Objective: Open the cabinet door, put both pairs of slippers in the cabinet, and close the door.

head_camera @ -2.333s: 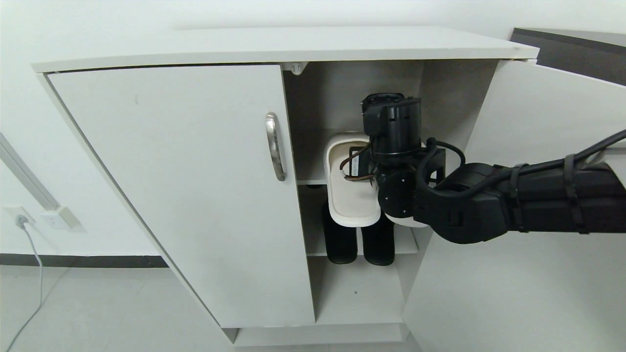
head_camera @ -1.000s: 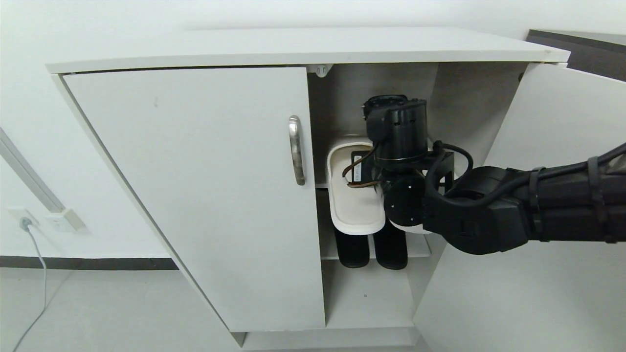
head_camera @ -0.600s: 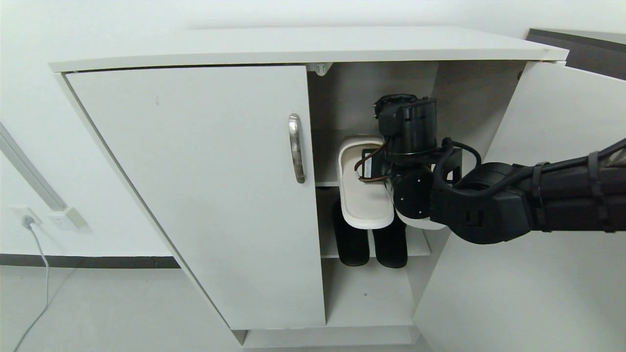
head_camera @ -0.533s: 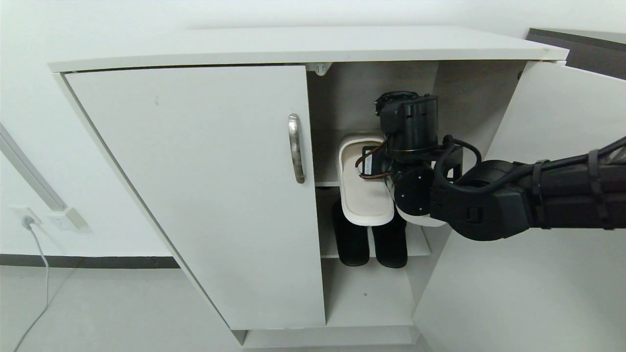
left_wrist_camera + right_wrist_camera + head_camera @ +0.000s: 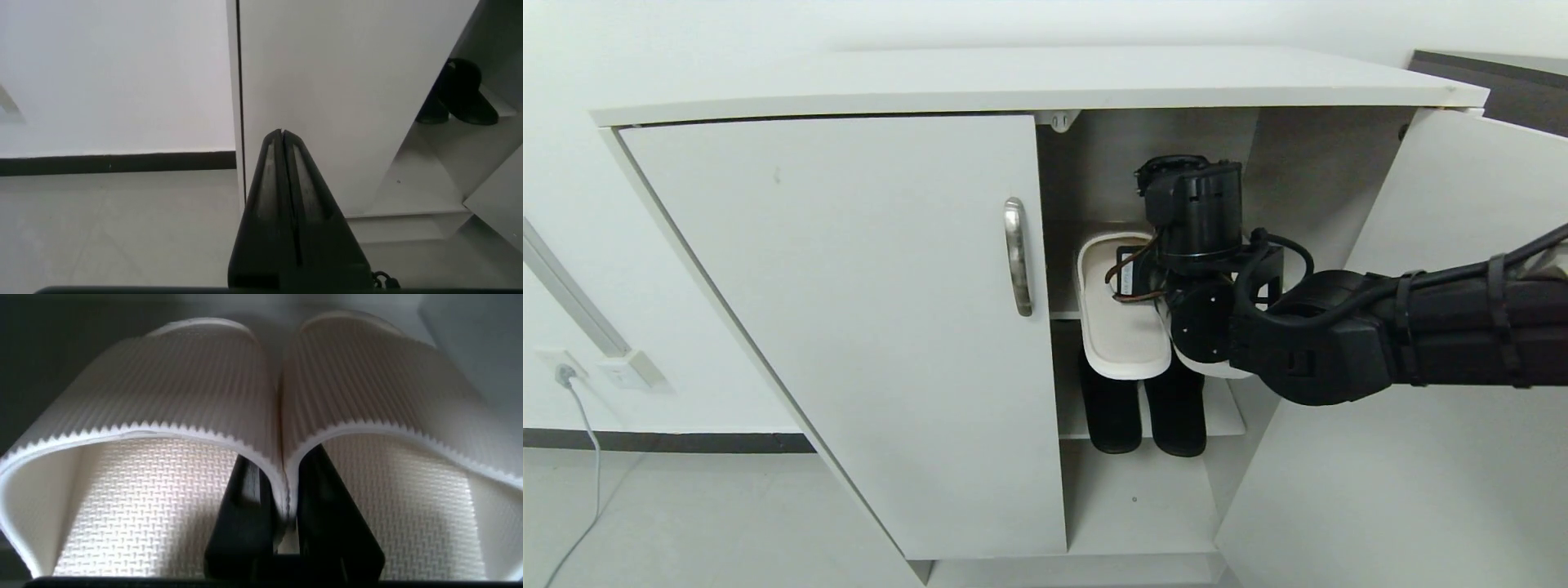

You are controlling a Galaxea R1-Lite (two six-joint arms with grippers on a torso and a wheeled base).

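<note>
The white cabinet (image 5: 1013, 77) has its left door (image 5: 849, 327) closed and its right door (image 5: 1421, 457) swung open. My right arm reaches into the open half. My right gripper (image 5: 282, 514) is shut on the pair of white slippers (image 5: 270, 416), pinching their two inner strap edges together. The white slippers (image 5: 1115, 335) lie at the upper shelf with their heels sticking out over its front edge. A pair of black slippers (image 5: 1143, 416) rests on the shelf below, toes in. My left gripper (image 5: 282, 139) is shut on nothing, low before the closed door.
The closed door carries a metal handle (image 5: 1015, 257) by its inner edge. The cabinet's bottom compartment (image 5: 1135, 506) is bare. A wall socket with a cable (image 5: 560, 374) is at the far left. Pale floor (image 5: 686, 523) lies in front of the cabinet.
The head view has shifted a little. My right gripper keeps its hold on the white slippers at the upper shelf, with only small sideways shifts.
</note>
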